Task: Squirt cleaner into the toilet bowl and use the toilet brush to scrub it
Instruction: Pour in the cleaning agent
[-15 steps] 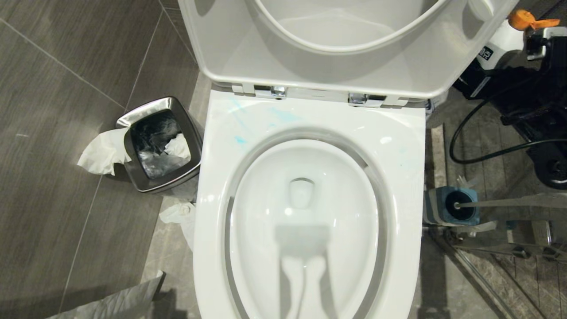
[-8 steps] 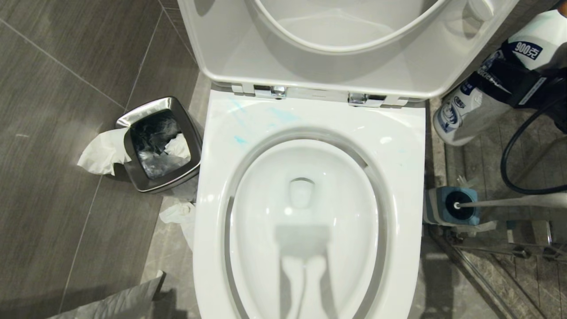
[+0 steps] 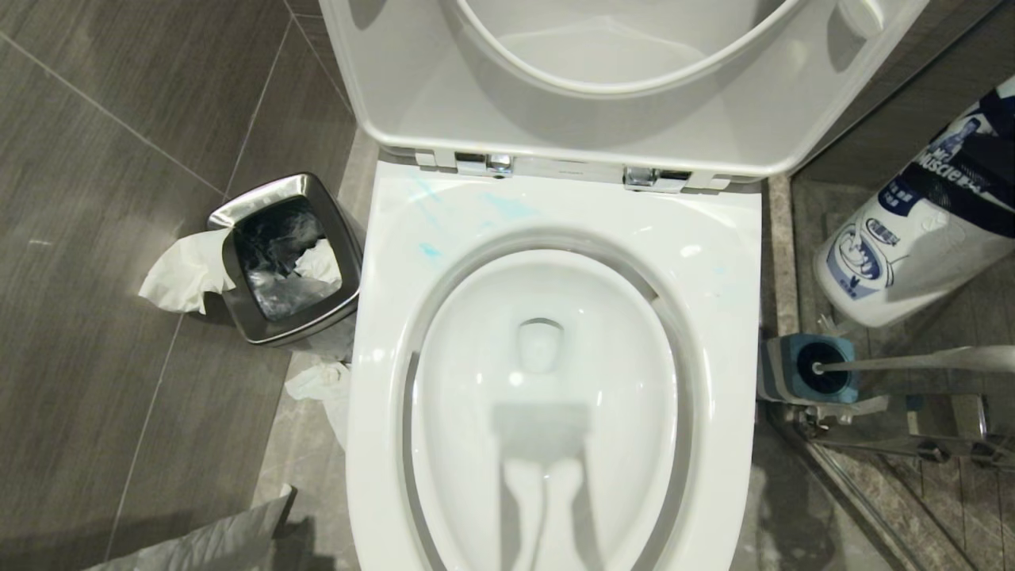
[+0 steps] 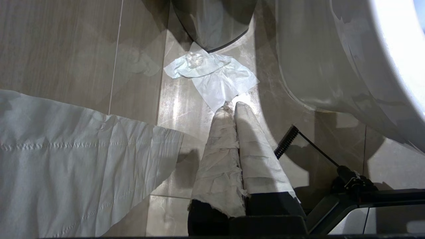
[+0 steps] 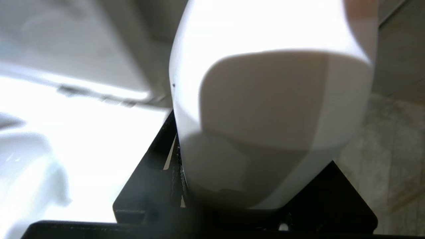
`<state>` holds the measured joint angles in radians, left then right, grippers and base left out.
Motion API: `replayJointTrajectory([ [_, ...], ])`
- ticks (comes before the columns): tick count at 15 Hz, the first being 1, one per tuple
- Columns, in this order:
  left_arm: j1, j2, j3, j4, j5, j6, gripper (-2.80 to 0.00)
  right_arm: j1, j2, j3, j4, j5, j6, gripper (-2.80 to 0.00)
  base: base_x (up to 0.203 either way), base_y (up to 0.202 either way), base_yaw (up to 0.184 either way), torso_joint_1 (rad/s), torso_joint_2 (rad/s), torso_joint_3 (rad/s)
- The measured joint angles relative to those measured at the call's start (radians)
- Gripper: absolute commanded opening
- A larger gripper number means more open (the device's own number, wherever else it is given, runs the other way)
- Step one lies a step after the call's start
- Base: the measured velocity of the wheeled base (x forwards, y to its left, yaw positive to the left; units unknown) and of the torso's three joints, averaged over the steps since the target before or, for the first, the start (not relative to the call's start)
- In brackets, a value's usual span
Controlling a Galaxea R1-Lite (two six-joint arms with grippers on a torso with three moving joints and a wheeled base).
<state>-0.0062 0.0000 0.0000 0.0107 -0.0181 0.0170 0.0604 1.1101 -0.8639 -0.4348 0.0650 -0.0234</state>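
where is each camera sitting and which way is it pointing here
Head view: up on the robot, looking down into the toilet bowl, the bin on its left and the cleaner bottle on its right; no arm shows.
Left wrist view: low beside the toilet, facing the floor and a tissue; the shut left claw shows.
Right wrist view: behind the right claw, filled by the bottle it grips.
Shared: head and right wrist both show bottle and toilet.

Grey floor tiles (image 3: 103, 238); steel bin (image 3: 281, 262)
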Motion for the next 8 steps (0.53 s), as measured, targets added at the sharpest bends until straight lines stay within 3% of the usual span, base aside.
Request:
replayJointTrajectory([
  [3,0.0,0.0,0.0,0.0,0.0,0.0,-2.8,0.086,-0.108,-0.01,0.184,0.001,-0.08,-2.8,0.0,0.0,0.0,0.0,0.0,0.0],
  [8,0.0,0.0,0.0,0.0,0.0,0.0,-2.8,0.108,-0.148,-0.038,0.208,-0.004,-0.091,-2.8,0.0,0.0,0.0,0.0,0.0,0.0],
])
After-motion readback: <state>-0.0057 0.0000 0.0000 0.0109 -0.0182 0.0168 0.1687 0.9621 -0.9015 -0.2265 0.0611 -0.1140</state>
